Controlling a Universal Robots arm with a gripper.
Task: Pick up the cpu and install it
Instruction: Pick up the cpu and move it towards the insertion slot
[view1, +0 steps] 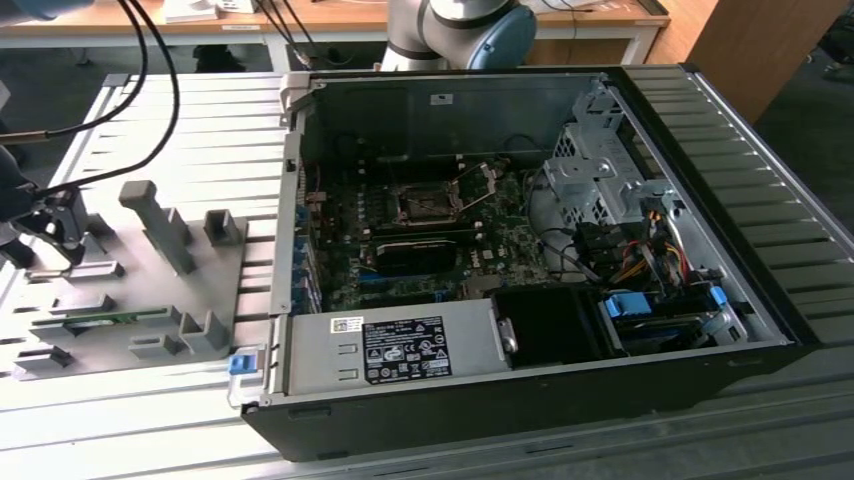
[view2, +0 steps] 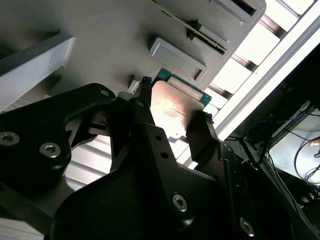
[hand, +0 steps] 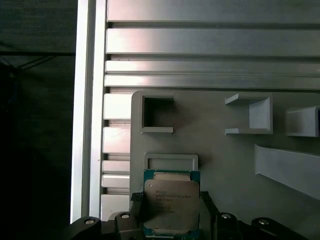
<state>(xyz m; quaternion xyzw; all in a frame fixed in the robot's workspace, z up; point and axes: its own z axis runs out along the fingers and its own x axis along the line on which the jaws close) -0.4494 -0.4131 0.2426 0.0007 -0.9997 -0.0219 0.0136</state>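
Note:
The cpu (hand: 171, 204), a small square chip with a silvery top and green rim, sits between my gripper's (hand: 171, 200) two black fingers (hand: 136, 201), which press on its opposite edges. In the second wrist view the cpu (view2: 176, 106) is likewise clamped in the gripper (view2: 175, 114), just above the grey tray (view2: 100, 45). In the exterior view the gripper (view1: 47, 228) hangs over the tray (view1: 200, 290) at the far left. Inside the open computer case (view1: 534, 390), the dark socket (view1: 427, 205) with its raised metal frame lies on the motherboard.
The tray carries upright grey holders (view1: 158, 225) and a green memory stick (view1: 100, 321). An empty rectangular holder (hand: 171, 162) lies just beyond the cpu. Black cables (view1: 140, 90) hang above the tray. The slatted metal table (view1: 787, 230) surrounds the case.

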